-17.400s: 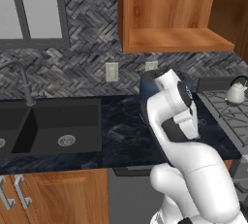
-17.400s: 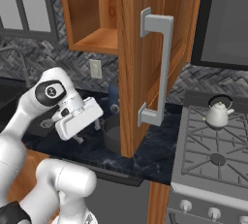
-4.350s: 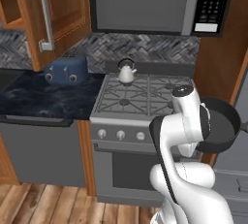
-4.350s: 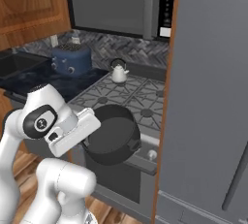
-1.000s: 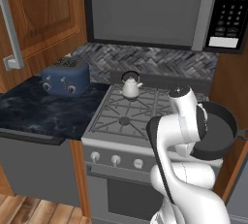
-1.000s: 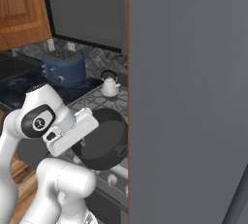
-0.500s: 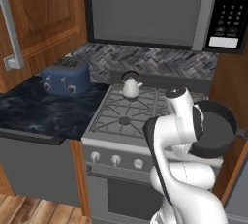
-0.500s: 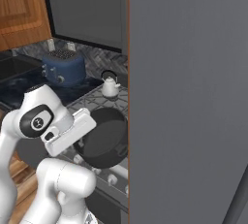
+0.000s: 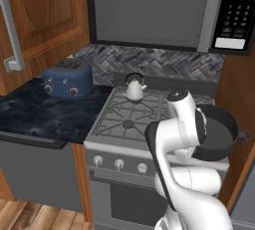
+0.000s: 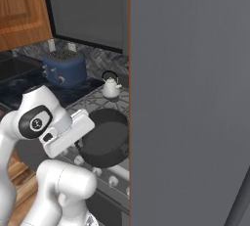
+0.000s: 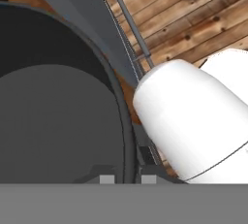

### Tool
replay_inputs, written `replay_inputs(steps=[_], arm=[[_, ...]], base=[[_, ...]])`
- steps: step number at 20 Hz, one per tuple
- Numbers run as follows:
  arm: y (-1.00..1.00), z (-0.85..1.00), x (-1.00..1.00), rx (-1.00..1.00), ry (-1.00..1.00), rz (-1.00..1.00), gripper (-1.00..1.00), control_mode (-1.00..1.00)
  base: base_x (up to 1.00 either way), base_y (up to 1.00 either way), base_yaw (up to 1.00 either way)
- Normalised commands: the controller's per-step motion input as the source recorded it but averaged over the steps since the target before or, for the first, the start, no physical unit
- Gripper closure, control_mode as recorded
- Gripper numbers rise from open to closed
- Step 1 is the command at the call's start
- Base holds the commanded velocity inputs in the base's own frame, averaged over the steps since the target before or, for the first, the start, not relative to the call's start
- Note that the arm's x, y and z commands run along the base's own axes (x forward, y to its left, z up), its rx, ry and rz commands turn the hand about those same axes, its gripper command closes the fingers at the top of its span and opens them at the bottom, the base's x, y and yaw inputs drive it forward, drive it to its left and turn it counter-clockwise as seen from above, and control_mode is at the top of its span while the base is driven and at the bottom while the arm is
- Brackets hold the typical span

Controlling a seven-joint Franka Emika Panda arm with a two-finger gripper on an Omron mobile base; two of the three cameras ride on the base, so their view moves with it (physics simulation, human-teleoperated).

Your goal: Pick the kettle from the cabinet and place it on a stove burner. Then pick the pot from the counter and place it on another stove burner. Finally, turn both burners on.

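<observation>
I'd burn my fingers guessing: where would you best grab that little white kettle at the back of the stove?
By the thin arched handle over the kettle, coming straight down from above. It stands upright on a rear burner, handle topmost, nothing crowding it.

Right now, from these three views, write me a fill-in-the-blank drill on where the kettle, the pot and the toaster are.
1. The white kettle stands on a ____ burner of the stove.
2. The dark pot is held at the stove's ____ side, near its front.
3. The jaws of the gripper pinch the pot's ____.
4. The blue toaster sits on the ____.

Missing words: rear; right; rim; counter
</observation>
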Motion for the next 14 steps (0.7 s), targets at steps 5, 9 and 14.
replay_inputs(steps=[5, 9, 14], arm=[[0.22, 0.00, 0.03, 0.01, 0.00, 0.00, 1.00, -1.00], [0.28, 0.00, 0.04, 0.00, 0.00, 0.00, 1.00, -1.00], [0.22, 0.00, 0.13, 0.01, 0.00, 0.00, 1.00, -1.00]], base=[[0.00, 0.00, 0.00], [0.00, 0.00, 0.00], [0.00, 0.00, 0.00]])
